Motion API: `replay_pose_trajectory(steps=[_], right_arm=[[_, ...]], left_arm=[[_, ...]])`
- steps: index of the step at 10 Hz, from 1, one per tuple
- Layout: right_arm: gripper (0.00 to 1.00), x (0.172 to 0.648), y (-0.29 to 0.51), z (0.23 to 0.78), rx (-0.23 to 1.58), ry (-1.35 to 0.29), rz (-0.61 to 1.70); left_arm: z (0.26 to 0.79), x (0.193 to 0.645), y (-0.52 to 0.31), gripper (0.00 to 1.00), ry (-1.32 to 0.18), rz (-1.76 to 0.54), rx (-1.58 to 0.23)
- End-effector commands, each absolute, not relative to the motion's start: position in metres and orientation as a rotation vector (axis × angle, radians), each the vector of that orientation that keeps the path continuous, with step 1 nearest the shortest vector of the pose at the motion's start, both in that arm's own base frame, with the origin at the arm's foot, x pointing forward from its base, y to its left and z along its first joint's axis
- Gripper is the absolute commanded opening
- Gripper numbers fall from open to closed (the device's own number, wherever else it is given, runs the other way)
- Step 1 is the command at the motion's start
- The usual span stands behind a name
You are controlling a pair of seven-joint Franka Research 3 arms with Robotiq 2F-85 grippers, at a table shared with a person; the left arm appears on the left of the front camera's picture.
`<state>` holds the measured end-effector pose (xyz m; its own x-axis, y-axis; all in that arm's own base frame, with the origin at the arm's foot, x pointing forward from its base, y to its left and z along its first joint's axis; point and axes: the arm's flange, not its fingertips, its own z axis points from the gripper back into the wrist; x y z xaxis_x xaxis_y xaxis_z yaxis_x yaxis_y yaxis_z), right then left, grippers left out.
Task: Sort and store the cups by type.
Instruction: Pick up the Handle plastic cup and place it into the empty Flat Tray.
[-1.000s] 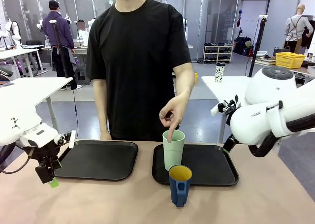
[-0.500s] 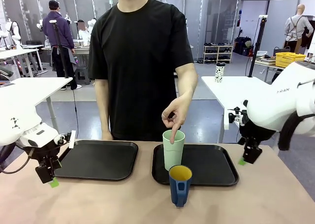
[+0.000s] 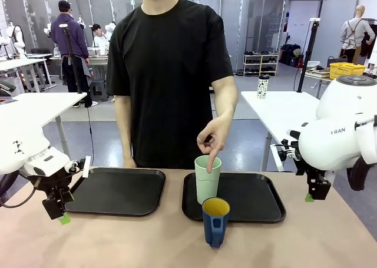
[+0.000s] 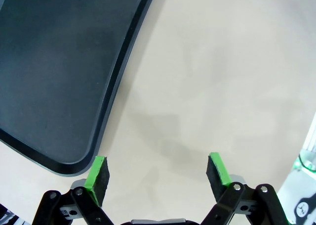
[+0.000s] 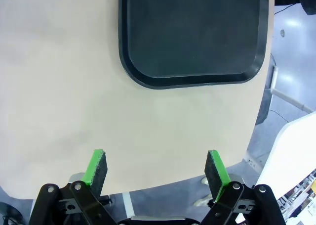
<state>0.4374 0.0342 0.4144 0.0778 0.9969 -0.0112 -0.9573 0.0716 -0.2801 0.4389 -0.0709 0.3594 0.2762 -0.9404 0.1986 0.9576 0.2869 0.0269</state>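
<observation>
The pale green tumbler (image 3: 207,180) stands upright on the left part of the right black tray (image 3: 259,203). A person's hand (image 3: 213,137) hangs over it with one finger dipping into its mouth. The dark blue mug (image 3: 215,222), yellow inside, stands on the bare table just in front of that tray, handle toward me. My left gripper (image 3: 59,212) hovers open over the table by the left tray's near corner (image 4: 74,161); nothing is between its fingers (image 4: 158,171). My right gripper (image 3: 316,192) hangs open and empty (image 5: 156,167) near the table's right edge, well right of both cups.
An empty black tray (image 3: 118,190) lies on the left half of the table. The person stands at the far edge behind the trays. In the right wrist view a black tray (image 5: 192,37) lies beyond the open fingers, with the table's edge (image 5: 247,151) and floor close by.
My right arm has swung out to the right, carrying its gripper over near the table's right edge. The left arm, both cups and the person's hand have stayed in place.
</observation>
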Motion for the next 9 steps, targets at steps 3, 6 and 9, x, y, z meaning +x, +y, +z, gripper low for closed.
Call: replay_pose_trajectory(steps=[3, 6, 9], right_arm=[[1.0, 0.438, 0.032, 0.414, -0.219, -0.215, 1.468], [1.0, 0.431, 0.038, 0.409, -0.235, -0.207, 1.522], [1.0, 0.385, 0.051, 0.39, -0.225, -0.101, 1.562]], left_arm=[[0.359, 0.439, -0.068, 1.0, -0.205, -1.293, -0.115], [0.359, 0.439, -0.068, 1.0, -0.205, -1.293, -0.115], [0.359, 0.439, -0.068, 1.0, -0.205, -1.293, -0.115]])
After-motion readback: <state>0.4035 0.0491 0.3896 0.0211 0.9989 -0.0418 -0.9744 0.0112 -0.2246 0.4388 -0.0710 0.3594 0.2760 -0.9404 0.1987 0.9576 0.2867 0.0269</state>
